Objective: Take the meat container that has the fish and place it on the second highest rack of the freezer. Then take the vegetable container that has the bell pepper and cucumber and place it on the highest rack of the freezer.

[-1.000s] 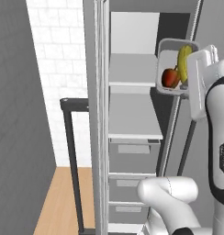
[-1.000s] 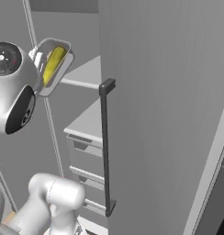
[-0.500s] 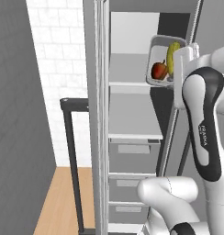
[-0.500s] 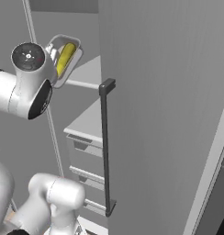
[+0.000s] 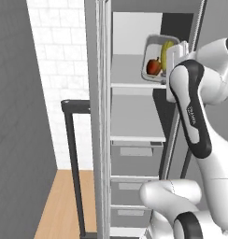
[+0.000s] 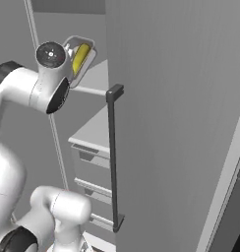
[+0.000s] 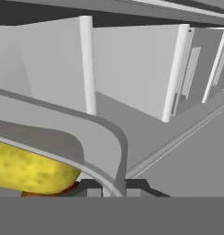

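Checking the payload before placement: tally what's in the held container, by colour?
Container, gripped by the end effector:
Yellow item: 1
Red item: 1
Total: 2

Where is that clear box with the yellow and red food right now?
The clear plastic container with a yellow and a red item is held tilted in the gripper, top right of the left base view, just above a white freezer shelf.

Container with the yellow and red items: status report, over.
Gripper shut on container rim. Container tilted, held up at upper freezer rack. Nothing visibly in the way.
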